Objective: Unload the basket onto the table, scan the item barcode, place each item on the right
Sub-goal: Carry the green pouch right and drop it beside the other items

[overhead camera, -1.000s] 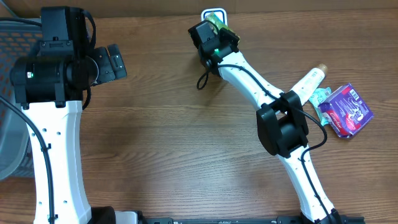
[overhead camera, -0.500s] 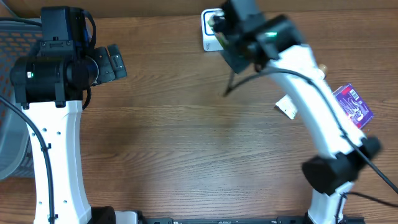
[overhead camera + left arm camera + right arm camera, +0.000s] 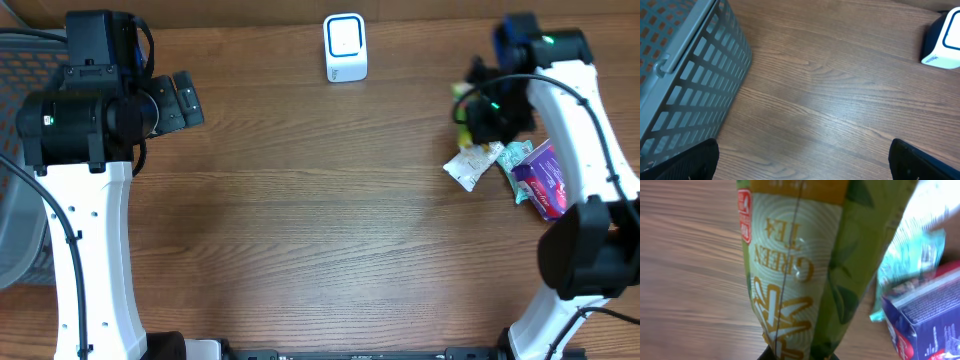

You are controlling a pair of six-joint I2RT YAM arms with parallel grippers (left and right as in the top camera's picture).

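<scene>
The item is a green tea packet (image 3: 800, 270), yellow-green with gold lettering, and my right gripper (image 3: 799, 356) is shut on its lower end. In the overhead view that gripper (image 3: 482, 112) hangs at the far right with a sliver of the packet (image 3: 461, 97) showing beside it, well to the right of the white barcode scanner (image 3: 345, 47) at the back middle. Over the left part of the table, my left gripper (image 3: 186, 100) stands wide open and holds nothing. Its fingertips (image 3: 692, 160) frame bare wood, and the scanner (image 3: 945, 42) sits at that view's upper right.
A pile lies under and beside the right gripper: a purple box (image 3: 550, 182), a teal packet (image 3: 516, 155) and a white wrapper (image 3: 468, 168). The purple box (image 3: 930, 315) sits close to the held packet. A grey slatted basket (image 3: 680, 70) stands at the left table edge.
My right arm has swung from the scanner at the back middle over to the far right, carrying the green tea packet above the pile. The left arm has not moved.
</scene>
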